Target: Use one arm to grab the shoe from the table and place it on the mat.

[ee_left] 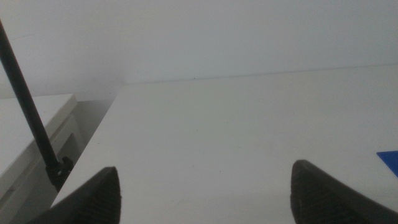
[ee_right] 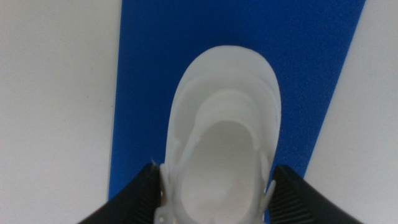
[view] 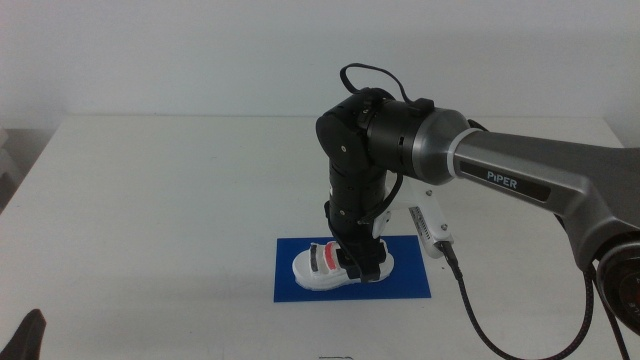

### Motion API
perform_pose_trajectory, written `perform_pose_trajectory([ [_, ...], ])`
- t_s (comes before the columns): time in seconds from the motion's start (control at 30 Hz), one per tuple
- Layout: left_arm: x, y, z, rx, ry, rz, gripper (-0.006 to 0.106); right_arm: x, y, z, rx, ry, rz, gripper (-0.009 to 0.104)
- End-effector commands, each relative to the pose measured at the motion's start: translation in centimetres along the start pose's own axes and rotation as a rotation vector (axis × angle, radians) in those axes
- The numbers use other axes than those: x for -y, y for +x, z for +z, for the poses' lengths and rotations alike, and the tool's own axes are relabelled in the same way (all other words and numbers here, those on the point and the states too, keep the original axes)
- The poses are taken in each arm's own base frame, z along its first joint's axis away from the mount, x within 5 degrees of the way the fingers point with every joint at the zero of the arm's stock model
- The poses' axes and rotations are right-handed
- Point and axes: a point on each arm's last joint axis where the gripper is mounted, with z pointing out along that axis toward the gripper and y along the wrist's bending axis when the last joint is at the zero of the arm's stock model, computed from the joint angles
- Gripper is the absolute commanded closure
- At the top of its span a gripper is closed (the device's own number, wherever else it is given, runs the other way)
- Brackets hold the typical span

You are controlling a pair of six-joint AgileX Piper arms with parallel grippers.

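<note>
The shoe (view: 335,267) is sitting on the mat (view: 410,283), its long axis running along the mat's length, and the right gripper (view: 360,263) is pointing straight down over it. In the right wrist view its jaws are pinching the shoe's two sides at the open heel end, toe pointing away from them. So releasing looks like the remaining step. The left gripper (ee_left: 205,193) is waiting over the bare surface (view: 150,200), jaws spread, well apart from the shoe.
</note>
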Motion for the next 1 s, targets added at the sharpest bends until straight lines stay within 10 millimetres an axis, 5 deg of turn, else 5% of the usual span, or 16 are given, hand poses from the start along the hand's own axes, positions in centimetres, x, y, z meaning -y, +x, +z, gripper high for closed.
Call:
perform_pose_trajectory([
  [0.0, 0.0, -1.0, -0.2, 0.105, 0.000, -0.023, 0.007, -0.4, -0.1, -3.3, -0.036, -0.075, 0.021, 0.072],
  [0.03, 0.0, -1.0, -0.2, 0.105, 0.000, -0.023, 0.007, -0.5, -0.3, -3.3, -0.010, -0.089, 0.009, 0.049],
  [0.3, 0.0, -1.0, -0.2, 0.105, 0.000, -0.023, 0.007, -0.6, -0.4, -3.7, -0.007, -0.104, -0.002, 0.013],
  [0.57, 0.0, -1.0, -0.2, 0.105, 0.000, -0.023, 0.007, 1.1, -2.2, -11.2, -0.016, -0.180, -0.199, 0.011],
  [0.8, 0.0, -1.0, -0.2, 0.105, 0.000, -0.023, 0.007, 3.2, -6.8, -20.4, 0.321, -0.347, -0.948, 0.011],
  [0.97, 0.0, -1.0, -0.2, 0.105, 0.000, -0.023, 0.007, 4.4, -9.4, -24.7, 0.594, -0.359, -1.281, 0.011],
])
